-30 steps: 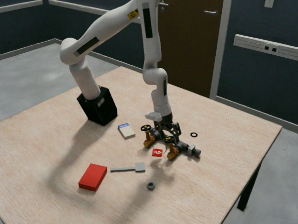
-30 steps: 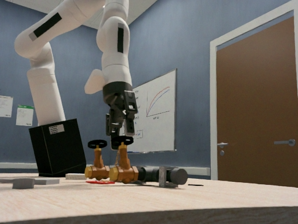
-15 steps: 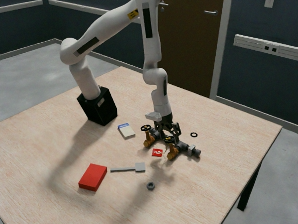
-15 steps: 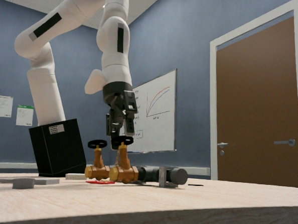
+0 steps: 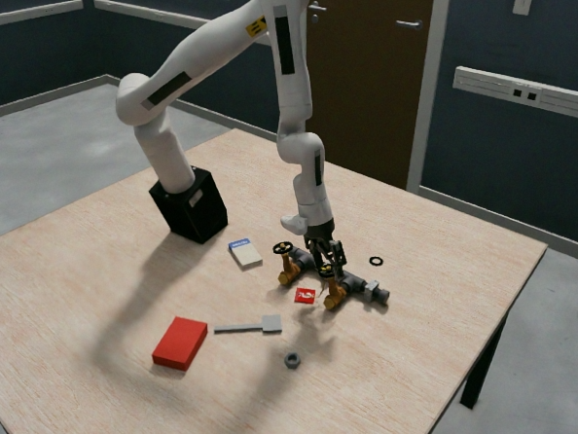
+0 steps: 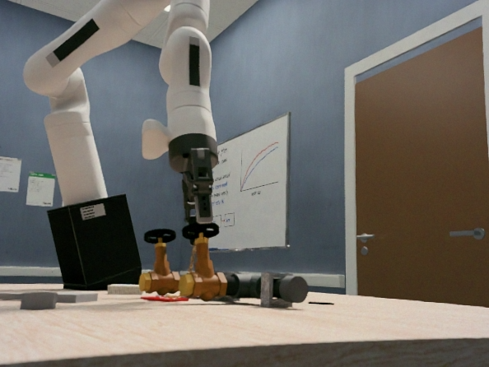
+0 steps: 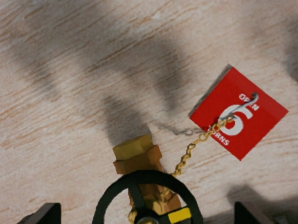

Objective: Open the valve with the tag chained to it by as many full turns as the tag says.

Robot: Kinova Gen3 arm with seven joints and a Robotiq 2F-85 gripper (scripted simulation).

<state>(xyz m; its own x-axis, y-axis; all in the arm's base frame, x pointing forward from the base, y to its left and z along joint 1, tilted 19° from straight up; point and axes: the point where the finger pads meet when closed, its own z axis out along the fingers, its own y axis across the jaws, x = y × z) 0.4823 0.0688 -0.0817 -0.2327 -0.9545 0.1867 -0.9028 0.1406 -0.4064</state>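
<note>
Two brass valves with black handwheels stand on a grey pipe (image 5: 357, 281). The near valve (image 5: 332, 287) carries a chain to a red tag (image 5: 305, 295) lying on the table. In the wrist view the tag (image 7: 238, 113) reads "OPEN 6 TURNS". My gripper (image 5: 327, 267) is open, its fingers straddling this valve's handwheel (image 7: 146, 197) without gripping it; the finger tips show at the bottom corners of the wrist view. In the exterior view the gripper (image 6: 200, 220) hangs right over the handwheel (image 6: 200, 230). The other valve (image 5: 287, 263) stands to the left, untouched.
A white card box (image 5: 245, 252), a red block (image 5: 180, 343), a grey T-shaped tool (image 5: 253, 325), a grey nut (image 5: 292, 357) and a black ring (image 5: 374, 264) lie around the pipe. The arm's black base (image 5: 190, 204) stands at the back left.
</note>
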